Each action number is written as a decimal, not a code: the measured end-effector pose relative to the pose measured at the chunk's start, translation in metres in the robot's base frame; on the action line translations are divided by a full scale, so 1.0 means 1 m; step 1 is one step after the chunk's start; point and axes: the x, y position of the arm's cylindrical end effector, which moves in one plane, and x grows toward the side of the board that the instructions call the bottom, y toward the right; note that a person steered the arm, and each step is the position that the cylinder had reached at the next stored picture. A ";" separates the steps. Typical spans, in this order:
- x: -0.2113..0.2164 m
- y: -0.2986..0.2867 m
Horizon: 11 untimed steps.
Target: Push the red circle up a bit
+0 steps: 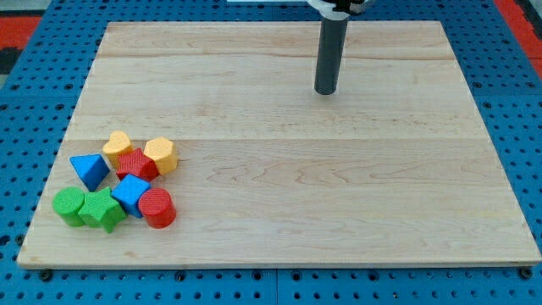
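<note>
The red circle (157, 207) lies near the board's lower left, at the right end of a tight cluster. It touches a blue cube (130, 193) on its left. A red star-like block (136, 163) sits above them. My tip (325, 91) stands far away at the view's upper middle, well up and to the right of the red circle, touching no block.
The cluster also holds a blue triangle (89, 169), a yellow heart-like block (117, 146), a yellow hexagon (160, 156), a green round block (69, 206) and a green star-like block (102, 210). The wooden board (339, 195) ends close below the cluster.
</note>
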 end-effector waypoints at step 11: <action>0.220 -0.063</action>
